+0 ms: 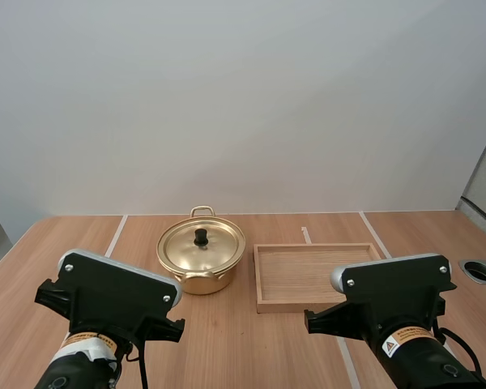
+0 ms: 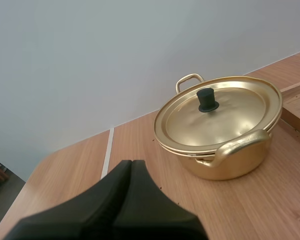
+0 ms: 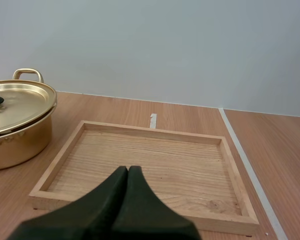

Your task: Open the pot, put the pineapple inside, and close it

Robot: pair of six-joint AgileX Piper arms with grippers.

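Gold pot [image 2: 235, 162], seemingly well beyond left end effector [image 2: 131, 163], right end effector [image 3: 128, 169], both closed

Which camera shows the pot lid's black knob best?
The left wrist view: the knob stands close and whole on the lid. The high view shows it small from above; the right wrist view shows part of it.

A robotics lab bench, not a kitchen: a light wooden table [image 1: 227, 340] marked with strips of white tape [image 1: 116, 235], a bare pale grey wall [image 1: 243, 97] behind, a round metal cable port [image 1: 479, 271] in the tabletop, and a black-cased left robot arm [image 1: 109, 296] and right robot arm [image 1: 397, 292] over it.
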